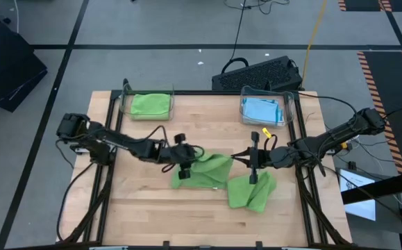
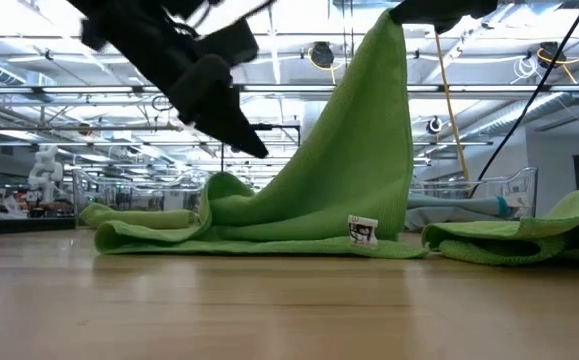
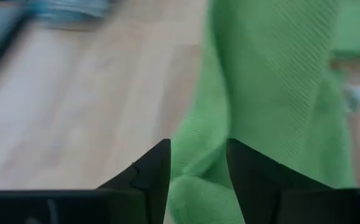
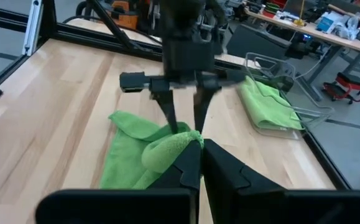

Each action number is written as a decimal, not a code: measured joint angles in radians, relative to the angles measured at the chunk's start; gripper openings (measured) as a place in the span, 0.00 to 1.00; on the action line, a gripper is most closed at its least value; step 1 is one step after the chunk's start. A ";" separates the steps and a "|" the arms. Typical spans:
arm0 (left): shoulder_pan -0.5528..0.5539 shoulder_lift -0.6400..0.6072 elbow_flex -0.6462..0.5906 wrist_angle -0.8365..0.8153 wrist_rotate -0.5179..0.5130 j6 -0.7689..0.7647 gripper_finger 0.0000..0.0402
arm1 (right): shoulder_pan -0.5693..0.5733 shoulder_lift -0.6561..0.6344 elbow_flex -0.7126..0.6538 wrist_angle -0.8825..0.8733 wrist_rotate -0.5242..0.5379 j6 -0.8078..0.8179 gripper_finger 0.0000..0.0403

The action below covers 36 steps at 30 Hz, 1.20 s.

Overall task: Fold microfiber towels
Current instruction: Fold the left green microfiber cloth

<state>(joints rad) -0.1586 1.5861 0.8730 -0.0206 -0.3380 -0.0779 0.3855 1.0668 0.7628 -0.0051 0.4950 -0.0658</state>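
Observation:
A lime green microfiber towel (image 1: pixel 204 170) lies mid-table, and one part of it is pulled up into a peak (image 2: pixel 394 40). My right gripper (image 4: pixel 201 148) comes in from the table's right and is shut on that peak. My left gripper (image 3: pixel 198 149) faces it from the left. Its fingers are open, and they stand over the towel's lower left part (image 4: pixel 136 127). A second green towel (image 1: pixel 251 191) lies bunched on the table just nearer than the right gripper. A small white tag (image 2: pixel 362 230) shows on the first towel's near edge. My left gripper is open with green cloth (image 3: pixel 195 186) showing between its fingers; I cannot tell whether they touch it. My right gripper pinches a bunched fold of the towel (image 4: pixel 178 142) between its two shut fingers, coming from the table's right and nearly level. How many layers it holds I cannot tell. The towel hangs below the fingers like a tent, with its lower edge (image 2: pixel 239 240) on the table.
A clear bin with green towels (image 1: pixel 148 104) stands at the far left of the table. A clear bin with blue towels (image 1: pixel 263 110) stands at the far right. Bare wood lies along the near edge (image 1: pixel 145 208). A keyboard (image 1: pixel 256 73) lies beyond the far edge.

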 joint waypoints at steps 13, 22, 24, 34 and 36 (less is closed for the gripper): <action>0.124 0.196 0.187 -0.211 0.338 0.269 0.40 | 0.000 0.000 -0.001 -0.013 0.000 0.004 0.02; 0.139 0.221 0.196 -0.253 0.232 0.285 0.37 | -0.010 0.000 -0.001 -0.020 0.000 0.000 0.02; 0.140 0.221 0.197 -0.249 0.217 0.289 0.31 | -0.013 0.000 -0.001 -0.024 0.000 0.000 0.02; 0.135 0.192 0.197 -0.259 0.206 0.219 0.03 | -0.016 0.000 -0.001 -0.030 0.000 0.001 0.02; 0.129 0.163 0.196 -0.302 0.205 0.188 0.04 | -0.019 0.000 -0.001 -0.032 0.000 0.002 0.02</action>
<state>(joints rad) -0.0301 1.7491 1.0688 -0.3225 -0.1326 0.1098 0.3660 1.0668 0.7620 -0.0370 0.4950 -0.0643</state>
